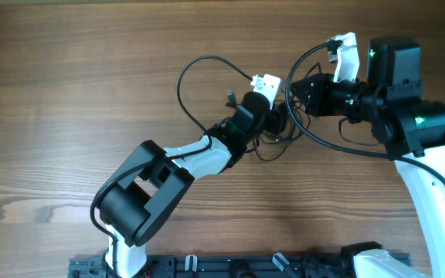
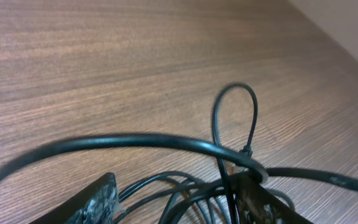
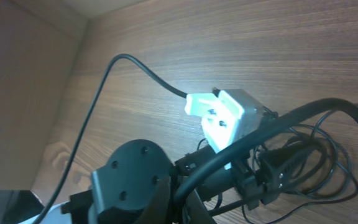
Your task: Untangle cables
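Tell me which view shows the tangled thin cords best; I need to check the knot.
Left wrist: the cords loop close up inside the open left gripper. The right wrist shows loops partly behind a thick arm cable. The overhead shows them tiny and mostly covered.

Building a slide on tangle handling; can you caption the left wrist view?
Thin black cables bunch between the open fingers of the left gripper, one loop rising above the wood table.

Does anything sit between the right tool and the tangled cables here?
Yes: the left arm's white wrist block and a thick arm cable cross in front of the cables.
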Action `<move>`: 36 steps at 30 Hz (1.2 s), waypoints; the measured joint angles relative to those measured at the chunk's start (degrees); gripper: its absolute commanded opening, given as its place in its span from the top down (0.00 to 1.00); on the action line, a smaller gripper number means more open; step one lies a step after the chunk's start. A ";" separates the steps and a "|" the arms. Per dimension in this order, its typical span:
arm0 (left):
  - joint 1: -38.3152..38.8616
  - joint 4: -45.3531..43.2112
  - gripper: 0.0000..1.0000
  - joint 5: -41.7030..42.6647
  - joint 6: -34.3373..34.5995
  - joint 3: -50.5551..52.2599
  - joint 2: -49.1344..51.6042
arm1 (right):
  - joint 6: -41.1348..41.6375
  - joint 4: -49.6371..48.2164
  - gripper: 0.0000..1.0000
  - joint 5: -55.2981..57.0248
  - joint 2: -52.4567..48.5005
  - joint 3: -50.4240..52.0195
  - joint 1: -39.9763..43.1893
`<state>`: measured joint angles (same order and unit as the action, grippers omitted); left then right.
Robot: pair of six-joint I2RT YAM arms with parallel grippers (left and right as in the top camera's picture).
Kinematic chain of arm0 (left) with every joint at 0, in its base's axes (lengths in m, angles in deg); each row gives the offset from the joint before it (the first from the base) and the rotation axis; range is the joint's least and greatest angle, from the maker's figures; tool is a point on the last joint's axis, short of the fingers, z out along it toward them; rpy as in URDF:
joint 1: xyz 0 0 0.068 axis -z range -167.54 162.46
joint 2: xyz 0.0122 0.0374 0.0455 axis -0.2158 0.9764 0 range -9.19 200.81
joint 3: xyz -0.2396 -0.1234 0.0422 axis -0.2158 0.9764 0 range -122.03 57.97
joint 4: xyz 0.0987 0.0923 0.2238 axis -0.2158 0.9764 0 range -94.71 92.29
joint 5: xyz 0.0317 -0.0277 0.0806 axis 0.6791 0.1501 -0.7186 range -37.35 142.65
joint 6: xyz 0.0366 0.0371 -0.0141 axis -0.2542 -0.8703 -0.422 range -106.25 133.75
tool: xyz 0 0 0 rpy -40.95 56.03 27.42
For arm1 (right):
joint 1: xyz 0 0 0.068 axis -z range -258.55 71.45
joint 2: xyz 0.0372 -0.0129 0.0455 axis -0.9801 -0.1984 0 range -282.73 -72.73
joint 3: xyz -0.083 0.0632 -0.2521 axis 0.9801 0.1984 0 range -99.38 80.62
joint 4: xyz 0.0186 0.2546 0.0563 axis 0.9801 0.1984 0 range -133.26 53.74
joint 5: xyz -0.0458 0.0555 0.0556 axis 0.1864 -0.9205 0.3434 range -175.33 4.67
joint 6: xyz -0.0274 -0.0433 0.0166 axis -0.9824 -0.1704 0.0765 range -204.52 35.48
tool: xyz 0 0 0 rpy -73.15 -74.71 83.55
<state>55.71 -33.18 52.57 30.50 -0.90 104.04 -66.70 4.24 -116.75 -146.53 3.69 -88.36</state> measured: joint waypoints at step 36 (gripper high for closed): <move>-26.75 63.01 0.90 7.54 -13.73 -0.55 -40.00 | -19.54 16.26 0.09 -3.19 -15.69 -14.80 15.32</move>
<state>28.95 29.83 60.11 16.78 -1.45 64.04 -86.24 20.50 -119.94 -162.22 -11.10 -73.03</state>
